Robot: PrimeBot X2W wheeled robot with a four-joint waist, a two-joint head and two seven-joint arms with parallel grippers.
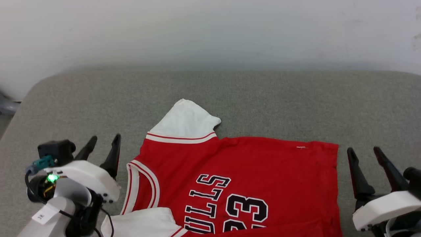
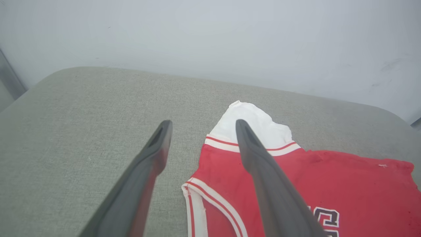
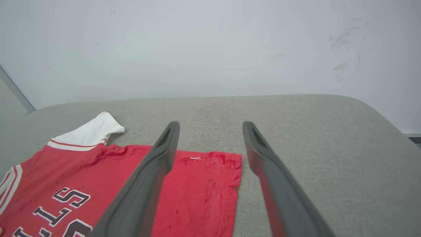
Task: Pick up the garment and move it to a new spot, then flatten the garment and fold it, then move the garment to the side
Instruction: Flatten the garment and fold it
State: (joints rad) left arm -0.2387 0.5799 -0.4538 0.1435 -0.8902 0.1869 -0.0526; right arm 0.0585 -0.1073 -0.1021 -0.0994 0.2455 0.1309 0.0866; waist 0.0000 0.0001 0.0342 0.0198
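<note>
Both grippers stand closest, one at each end of the garment (image 1: 250, 171). At its neck end the left gripper (image 1: 105, 138) has its two dark fingers spread apart with nothing between them; in the head view they sit just beside the striped collar trim (image 1: 144, 177), clear of the cloth. At the garment's hem end the right gripper (image 1: 363, 149) is likewise splayed wide and empty, its fingers just off the hem edge (image 1: 335, 184) and not touching it.

Between the two grippers the garment lies partly folded, front up, on a grey padded surface (image 1: 263, 98), neck toward the left gripper and hem toward the right one. Its black, white-outlined lettering (image 1: 223, 204) runs sideways across the red body. One white sleeve (image 1: 141, 223) lies at the garment's near edge, partly cut off by the head view's bottom. The other white sleeve (image 1: 185, 120) sticks out from the garment's far edge, a little crumpled at its tip.

Beyond the garment is more of the bare grey padding, then a pale wall (image 1: 210, 33).
</note>
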